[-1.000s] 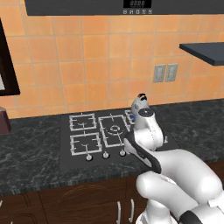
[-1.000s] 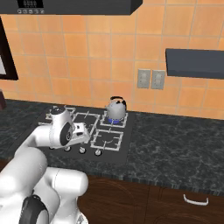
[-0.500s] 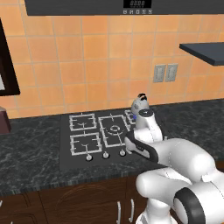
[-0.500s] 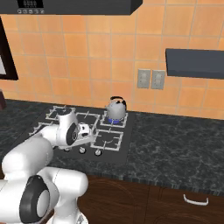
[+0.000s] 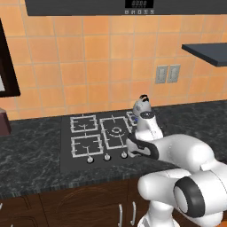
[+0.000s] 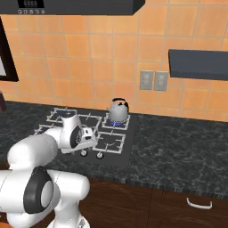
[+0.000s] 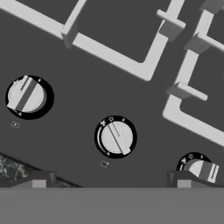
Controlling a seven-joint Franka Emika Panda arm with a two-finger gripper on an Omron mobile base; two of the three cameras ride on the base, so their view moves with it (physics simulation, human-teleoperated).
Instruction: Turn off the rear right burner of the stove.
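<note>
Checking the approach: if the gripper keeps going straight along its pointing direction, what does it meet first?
Probably the knob centred between the fingertips of the gripper, which looks down on the stove. Depth is unclear, but nothing shows in between.

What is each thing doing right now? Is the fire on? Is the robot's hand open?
rear right burner: lit, blue glow under the kettle.
kettle: upright on that burner.
stove: other grates show no flame.
middle knob: untouched, lined up between the fingertips.
gripper: open, hovering above the knobs.
</note>
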